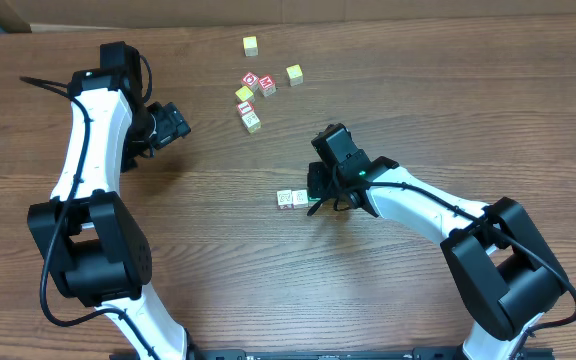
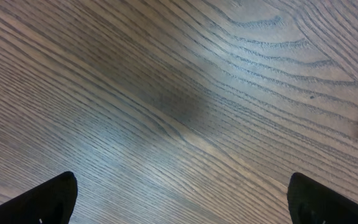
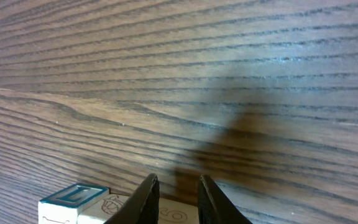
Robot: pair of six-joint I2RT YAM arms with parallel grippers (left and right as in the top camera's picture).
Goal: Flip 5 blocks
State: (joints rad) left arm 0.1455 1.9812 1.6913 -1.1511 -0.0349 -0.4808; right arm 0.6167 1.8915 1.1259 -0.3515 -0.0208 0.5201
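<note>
Two pale blocks sit side by side mid-table, just beside the right gripper; its jaws are nearly together, empty, low beside them, likely for tipping. Left gripper spread wide, parked apart. Other blocks cluster further up

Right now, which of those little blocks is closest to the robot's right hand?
The green-marked block partly under the right hand, just right of the pale pair standing apart from the cluster higher up the table.
</note>
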